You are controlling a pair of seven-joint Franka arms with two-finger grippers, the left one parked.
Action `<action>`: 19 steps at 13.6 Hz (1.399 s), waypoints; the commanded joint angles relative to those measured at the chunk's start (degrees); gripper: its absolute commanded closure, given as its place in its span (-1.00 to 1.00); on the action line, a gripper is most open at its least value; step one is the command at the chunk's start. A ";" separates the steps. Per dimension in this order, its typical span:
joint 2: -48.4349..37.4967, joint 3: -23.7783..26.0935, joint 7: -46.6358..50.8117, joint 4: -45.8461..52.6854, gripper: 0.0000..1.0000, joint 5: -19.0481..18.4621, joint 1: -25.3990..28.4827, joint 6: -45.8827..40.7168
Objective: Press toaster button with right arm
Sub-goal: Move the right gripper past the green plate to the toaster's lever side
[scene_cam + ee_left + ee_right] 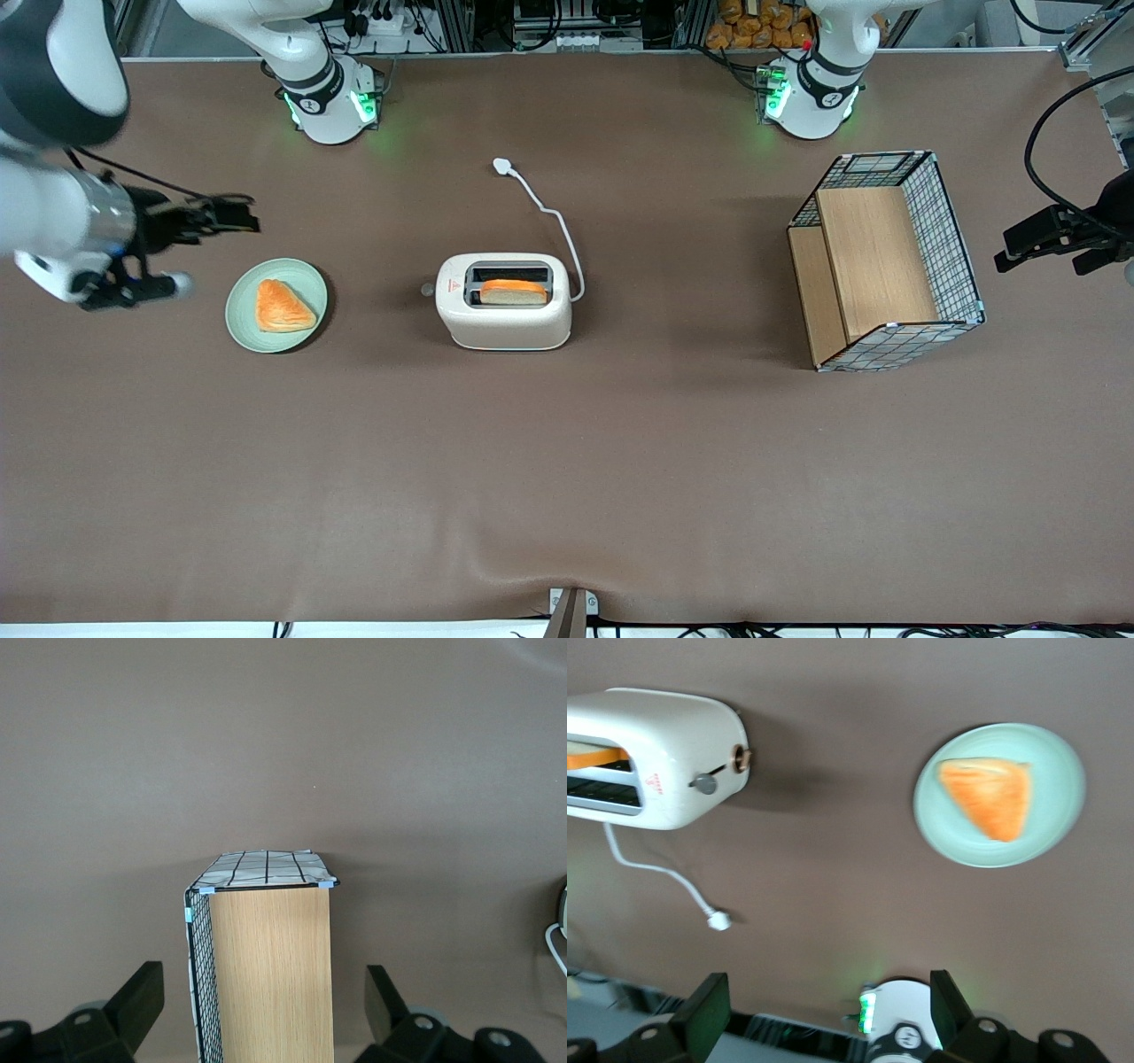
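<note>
The white two-slot toaster (pixel 503 301) stands mid-table with an orange-crusted bread slice (pixel 513 291) in one slot. Its white cord runs away from the front camera to a plug (pixel 502 165). The toaster button (pixel 428 289) is a small grey knob at the toaster's end facing the working arm. In the right wrist view the toaster (pixel 651 757) and its button (pixel 704 784) show beside a red triangle mark. My right gripper (pixel 239 216) hovers well clear of the toaster, toward the working arm's end. It is above the table and slightly farther from the front camera than the plate. The gripper (pixel 826 1001) is open and holds nothing.
A pale green plate (pixel 239 319) carrying a triangular pastry (pixel 282 307) lies between the gripper and the toaster. A wire basket with wooden panels (pixel 886 261) stands toward the parked arm's end. The two arm bases (pixel 330 97) sit along the table edge farthest from the front camera.
</note>
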 commanded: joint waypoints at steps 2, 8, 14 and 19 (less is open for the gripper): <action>7.51 -0.44 0.81 1.08 -1.00 7.27 0.86 0.84; 9.54 -0.44 0.81 -3.39 0.67 11.24 4.62 7.25; 8.58 -0.35 1.60 -11.73 1.00 15.09 9.03 18.06; 6.82 -0.35 1.51 -17.10 1.00 18.27 11.75 27.20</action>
